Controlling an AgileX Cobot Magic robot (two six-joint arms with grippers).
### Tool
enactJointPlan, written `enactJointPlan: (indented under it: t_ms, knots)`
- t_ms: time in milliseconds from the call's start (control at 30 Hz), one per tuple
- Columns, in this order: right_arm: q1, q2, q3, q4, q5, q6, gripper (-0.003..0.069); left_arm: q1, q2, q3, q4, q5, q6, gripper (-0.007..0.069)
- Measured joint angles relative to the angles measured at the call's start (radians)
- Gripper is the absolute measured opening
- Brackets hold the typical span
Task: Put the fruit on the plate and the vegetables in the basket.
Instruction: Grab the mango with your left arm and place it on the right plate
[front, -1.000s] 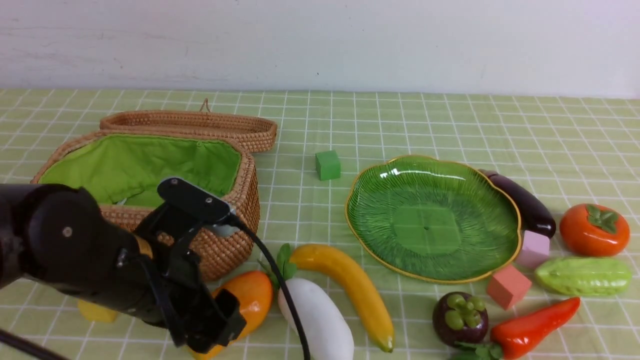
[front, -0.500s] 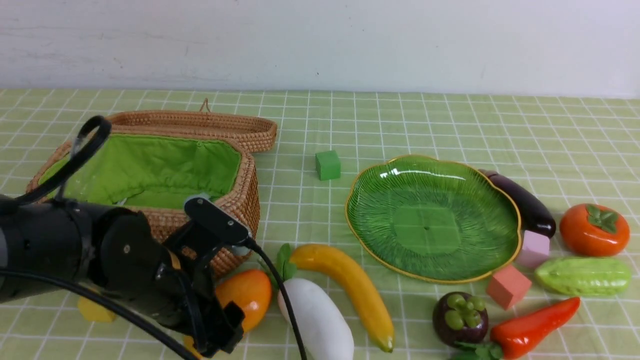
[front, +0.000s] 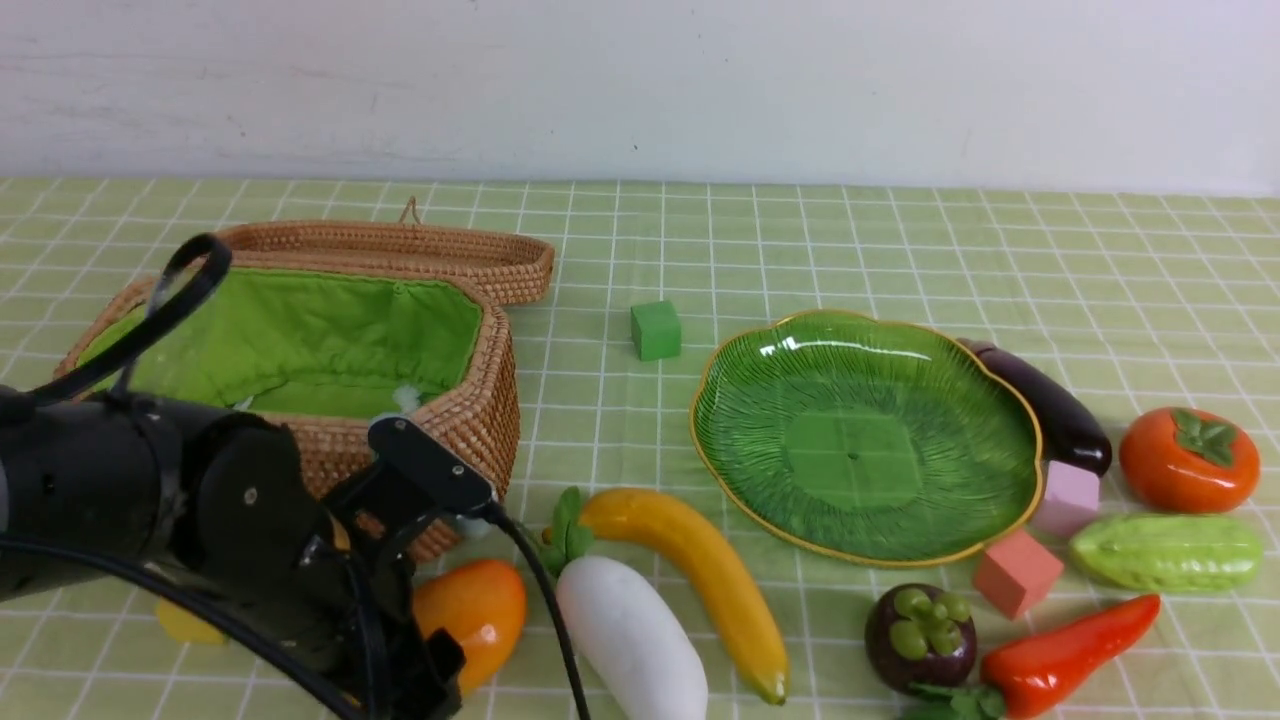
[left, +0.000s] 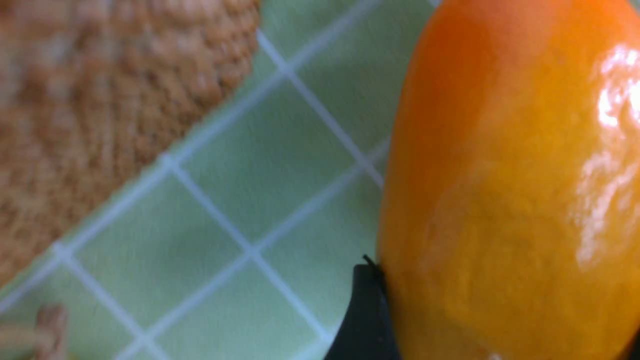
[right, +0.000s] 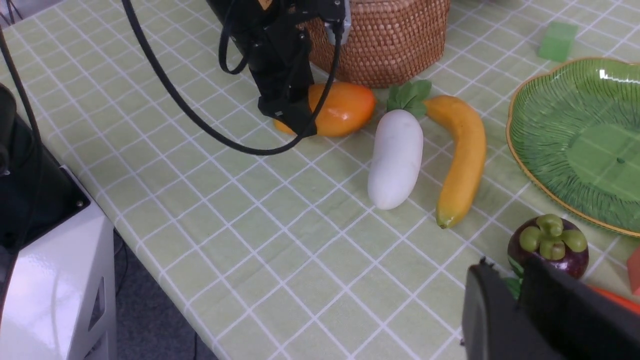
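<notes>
Orange-yellow, the mango (front: 485, 615) was at the open left pincer (front: 440, 665), toward the counter's (front: 820, 640) near left corner. The right pincer (right: 505, 280) was narrow, slightly parted. The mango's smooth skin could slip, or a low swing could hit the radish (front: 635, 640).

The mango (front: 475, 620) lies beside the white radish (front: 632, 635); the left gripper (front: 425, 675) seems to touch it, though its fingertips are poorly seen

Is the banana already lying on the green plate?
No, the banana lies on the tablecloth, beside the radish and apart from the plate.
</notes>
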Motion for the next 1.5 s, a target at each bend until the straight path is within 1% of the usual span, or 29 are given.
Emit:
enactJointPlan:
  t_ms: [133, 233, 300, 333, 400, 500, 567, 667, 700, 733, 800, 900, 933, 967, 1000, 1033, 1067, 1200, 1300, 1433, 1467, 1500]
  knots:
    - [0.000, 0.000, 0.000, 0.000, 0.000, 0.000, 0.0107, 0.000, -0.092, 0.000, -0.013, 0.070, 0.000, 0.0554]
    - [0.000, 0.000, 0.000, 0.000, 0.000, 0.000, 0.0107, -0.014, -0.216, 0.000, -0.078, 0.149, -0.003, 0.0554]
    - [0.000, 0.000, 0.000, 0.000, 0.000, 0.000, 0.0107, -0.040, -0.260, -0.001, -0.104, 0.172, -0.003, 0.0554]
    - [0.000, 0.000, 0.000, -0.002, 0.000, 0.011, 0.0107, -0.080, -0.314, -0.010, -0.131, 0.191, -0.004, 0.0554]
    - [0.000, 0.000, 0.000, -0.016, -0.004, 0.043, 0.0107, -0.143, -0.350, -0.052, -0.146, 0.197, -0.023, 0.0554]
    - [0.000, 0.000, 0.000, -0.073, -0.008, 0.120, 0.0107, -0.222, -0.334, -0.166, -0.151, 0.168, -0.118, 0.0554]
    - [0.000, 0.000, 0.000, -0.123, -0.006, 0.189, 0.0107, -0.252, -0.255, -0.291, -0.140, 0.161, -0.169, 0.0554]
    - [0.000, 0.000, 0.000, -0.179, 0.016, 0.261, 0.0107, -0.276, -0.087, -0.472, -0.128, 0.167, -0.196, 0.0554]
    - [0.000, 0.000, 0.000, -0.179, 0.016, 0.264, 0.0107, -0.279, -0.059, -0.486, -0.127, 0.166, -0.196, 0.0554]
    - [0.000, 0.000, 0.000, -0.197, 0.028, 0.290, 0.0107, -0.285, 0.060, -0.611, -0.125, 0.174, -0.199, 0.0554]
    - [0.000, 0.000, 0.000, -0.204, 0.043, 0.300, 0.0107, -0.289, 0.183, -0.728, -0.124, 0.184, -0.201, 0.0554]
    - [0.000, 0.000, 0.000, -0.207, 0.066, 0.309, 0.0107, -0.289, 0.427, -0.978, -0.108, 0.239, -0.206, 0.0554]
    - [0.000, 0.000, 0.000, -0.207, 0.067, 0.309, 0.0107, -0.289, 0.427, -0.978, -0.106, 0.244, -0.206, 0.0554]
    - [0.000, 0.000, 0.000, -0.208, 0.079, 0.311, 0.0107, -0.289, 0.569, -1.139, -0.085, 0.299, -0.211, 0.0554]
    - [0.000, 0.000, 0.000, -0.209, 0.086, 0.311, 0.0107, -0.289, 0.622, -1.203, -0.077, 0.336, -0.216, 0.0554]
    - [0.000, 0.000, 0.000, -0.209, 0.086, 0.311, 0.0107, -0.289, 0.635, -1.220, -0.072, 0.344, -0.219, 0.0554]
    - [0.000, 0.000, 0.000, -0.211, 0.093, 0.311, 0.0107, -0.289, 0.720, -1.332, -0.051, 0.396, -0.233, 0.0554]
    - [0.000, 0.000, 0.000, -0.214, 0.097, 0.311, 0.0108, -0.290, 0.908, -1.634, 0.060, 0.566, -0.318, 0.0554]
    - [0.000, 0.000, 0.000, -0.217, 0.098, 0.311, 0.0111, -0.290, 0.938, -1.697, 0.090, 0.587, -0.365, 0.0554]
    - [0.000, 0.000, 0.000, -0.225, 0.098, 0.311, 0.0116, -0.290, 0.938, -1.708, 0.076, 0.571, -0.380, 0.0554]
    - [0.000, 0.000, 0.000, -0.225, 0.098, 0.311, 0.0116, -0.290, 0.938, -1.708, 0.071, 0.571, -0.381, 0.0559]
    - [0.000, 0.000, 0.000, -0.225, 0.098, 0.311, 0.0116, -0.290, 0.938, -1.704, 0.068, 0.571, -0.382, 0.0582]
